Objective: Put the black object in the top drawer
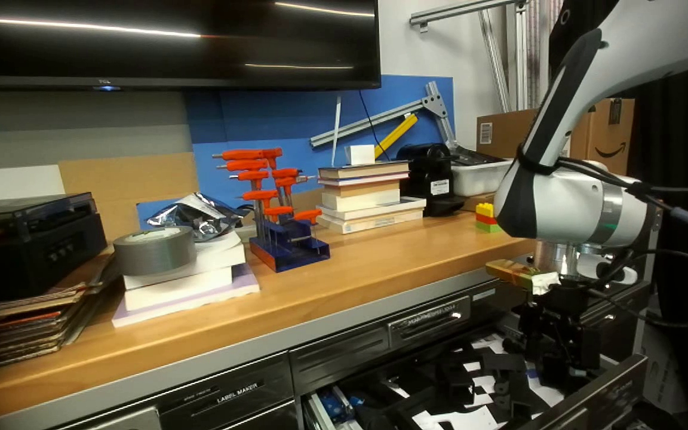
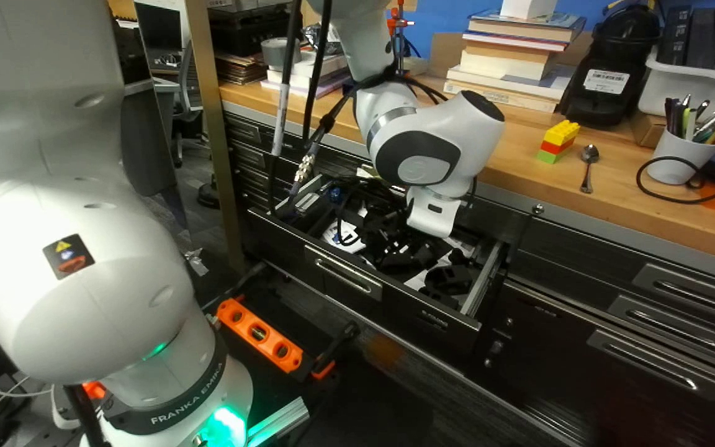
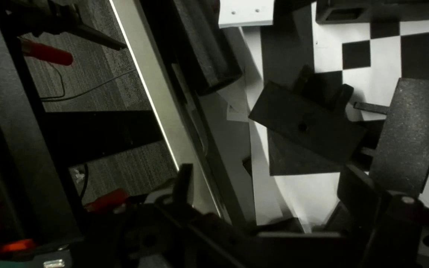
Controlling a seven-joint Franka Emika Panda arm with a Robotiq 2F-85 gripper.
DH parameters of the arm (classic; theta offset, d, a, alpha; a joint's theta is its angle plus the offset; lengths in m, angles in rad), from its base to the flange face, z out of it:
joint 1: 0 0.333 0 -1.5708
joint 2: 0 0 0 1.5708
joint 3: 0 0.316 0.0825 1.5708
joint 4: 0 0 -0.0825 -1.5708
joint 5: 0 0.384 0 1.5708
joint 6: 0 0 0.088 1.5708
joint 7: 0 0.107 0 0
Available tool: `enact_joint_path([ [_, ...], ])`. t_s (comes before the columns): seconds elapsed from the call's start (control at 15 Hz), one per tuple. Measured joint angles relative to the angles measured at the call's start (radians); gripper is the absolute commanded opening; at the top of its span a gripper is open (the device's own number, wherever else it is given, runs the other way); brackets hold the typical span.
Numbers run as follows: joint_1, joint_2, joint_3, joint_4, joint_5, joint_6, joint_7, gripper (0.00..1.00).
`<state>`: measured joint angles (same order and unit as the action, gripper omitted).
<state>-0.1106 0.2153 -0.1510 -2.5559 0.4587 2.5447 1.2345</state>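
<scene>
The top drawer is pulled open; its dark metal front shows in both exterior views point(image 1: 604, 394) point(image 2: 419, 310), and its pale rim crosses the wrist view point(image 3: 162, 108). Inside lie many black parts on black-and-white checkered sheets. I cannot single out the small roundish black object among them. My gripper point(image 1: 562, 361) is low over the drawer, close to its front panel. In the wrist view my gripper point(image 3: 268, 175) has its fingers wide apart, one over the drawer rim and one beside dark parts, with sheets, parts and the floor visible below. The gripper shows below the arm in both exterior views.
The wooden desktop point(image 1: 356, 269) overhangs behind the drawer. On it stand stacked books point(image 1: 368, 197), an orange-handled tool stand point(image 1: 290, 251), a black boxy device point(image 1: 433, 179) and toy bricks point(image 2: 557, 141). A spoon point(image 2: 589, 167) and a pen cup point(image 2: 680, 155) lie further along.
</scene>
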Motion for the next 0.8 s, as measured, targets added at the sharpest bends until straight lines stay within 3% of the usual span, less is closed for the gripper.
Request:
enact_joint_path([
  [0.4,-0.035,0.004,0.018,0.005,0.097,0.073,-0.28,1.0],
  [0.8,-0.036,0.034,-0.003,0.009,0.092,0.071,-0.305,1.0],
])
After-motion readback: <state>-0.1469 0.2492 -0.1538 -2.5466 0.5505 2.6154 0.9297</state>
